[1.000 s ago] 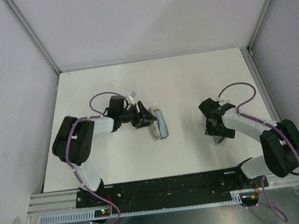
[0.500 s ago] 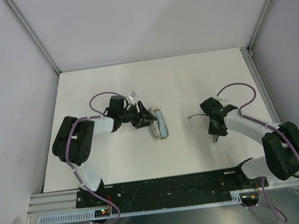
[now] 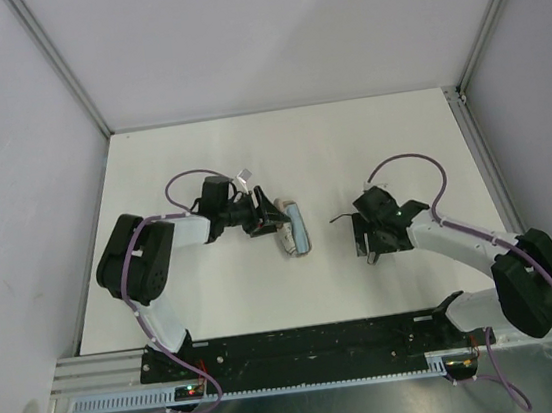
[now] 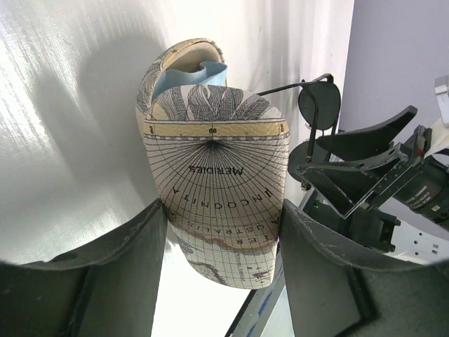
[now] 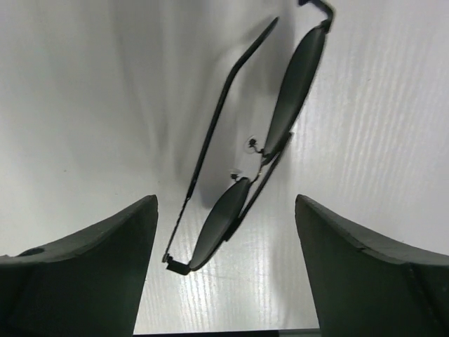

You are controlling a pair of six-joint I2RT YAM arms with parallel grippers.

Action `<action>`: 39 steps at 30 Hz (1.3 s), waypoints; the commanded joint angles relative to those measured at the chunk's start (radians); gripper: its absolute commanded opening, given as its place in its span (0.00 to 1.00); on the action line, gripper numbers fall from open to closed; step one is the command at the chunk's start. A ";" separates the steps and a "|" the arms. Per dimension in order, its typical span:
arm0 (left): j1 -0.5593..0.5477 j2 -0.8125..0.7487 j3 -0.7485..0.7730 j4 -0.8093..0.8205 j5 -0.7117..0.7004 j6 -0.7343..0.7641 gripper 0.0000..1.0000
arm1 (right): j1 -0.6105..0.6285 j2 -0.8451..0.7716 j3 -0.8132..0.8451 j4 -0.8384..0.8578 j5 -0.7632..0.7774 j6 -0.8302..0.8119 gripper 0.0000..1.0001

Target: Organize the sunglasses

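The sunglasses (image 5: 298, 84), a thin black frame with dark lenses, lie between the spread fingers of my right gripper (image 5: 224, 200). One temple is swung out, and neither finger touches them in the right wrist view. From above, that temple (image 3: 343, 220) pokes out left of the right gripper (image 3: 371, 245). A lens also shows in the left wrist view (image 4: 319, 102). My left gripper (image 3: 275, 217) is shut on the beige map-printed case (image 4: 217, 175), which stands open with a light blue cloth (image 4: 189, 74) inside. The case (image 3: 297, 229) lies a short way left of the sunglasses.
The white table (image 3: 250, 159) is walled by metal posts and grey panels at the left, right and back. A black rail (image 3: 303, 344) with both arm bases runs along the near edge. Purple cables loop above both wrists.
My right gripper has moved left toward the case, and the sunglasses' protruding temple has shifted left with it. The left gripper and the case have not moved.
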 commanded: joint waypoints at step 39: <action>-0.025 -0.079 -0.033 -0.118 -0.048 0.105 0.52 | -0.238 0.329 0.529 -0.457 0.166 0.811 0.99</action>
